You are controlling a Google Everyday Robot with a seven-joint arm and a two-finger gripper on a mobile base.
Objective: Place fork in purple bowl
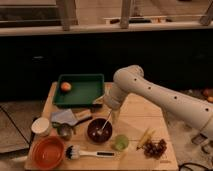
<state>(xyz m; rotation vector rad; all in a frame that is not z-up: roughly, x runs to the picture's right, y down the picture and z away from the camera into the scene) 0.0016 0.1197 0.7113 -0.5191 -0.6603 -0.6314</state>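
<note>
The purple bowl (99,130) stands on the wooden table (141,120), left of centre near the front. The fork (105,125), thin and pale, leans with its lower end inside the bowl and its upper end rising to the right. My gripper (113,114) hangs from the white arm just above and right of the bowl, at the fork's upper end. I cannot see whether it touches the fork.
A green tray (85,90) with an orange fruit (65,86) lies at the back. An orange bowl (48,152), a white-handled brush (90,153), a small metal cup (65,131), a white cup (41,126), a green cup (120,142), grapes (156,148) and a banana (143,138) stand around the front.
</note>
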